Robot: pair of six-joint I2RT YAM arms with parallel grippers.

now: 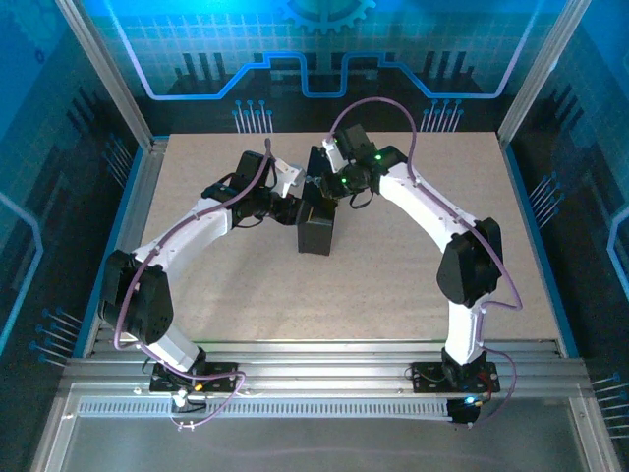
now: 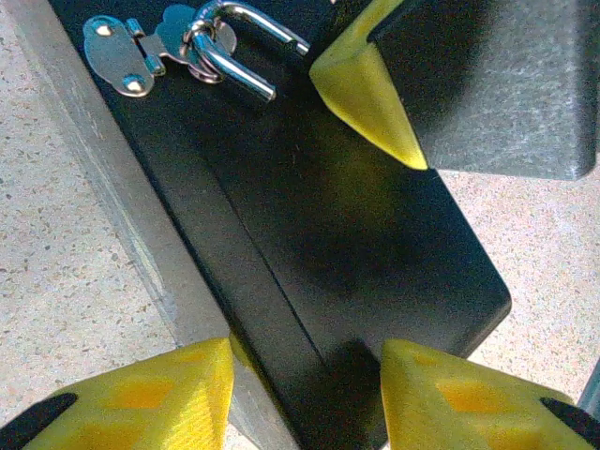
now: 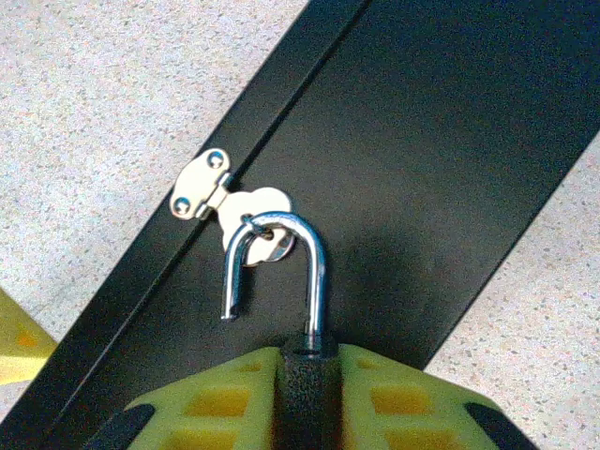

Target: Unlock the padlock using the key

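From the near edge of the worktop (image 1: 413,295), the two arms reach in towards a black box (image 1: 316,234) lying at mid-table, its long axis running roughly 6 to 12 o'clock in the top view.

The left pincer (image 1: 293,209) meets the box from 9 o'clock. In its own wrist view the left pincer (image 2: 307,370) has its yellow fingers parted at the near left corner of the box (image 2: 375,234). Up at 11 o'clock in that view a silver hasp (image 2: 117,52) sits on the lid seam, with the bright shackle (image 2: 246,58) threaded through its loop.

Farther back, the right pincer (image 1: 334,184) comes at the box from 3 o'clock. In its wrist view the right pincer (image 3: 307,352) is closed on the dark body of the padlock (image 3: 306,394). The shackle (image 3: 317,272) rises from there towards 12 o'clock and hooks through the hasp (image 3: 202,183). Its right leg enters the body, while its left leg ends free, clear of the body, above the box lid (image 3: 422,141).
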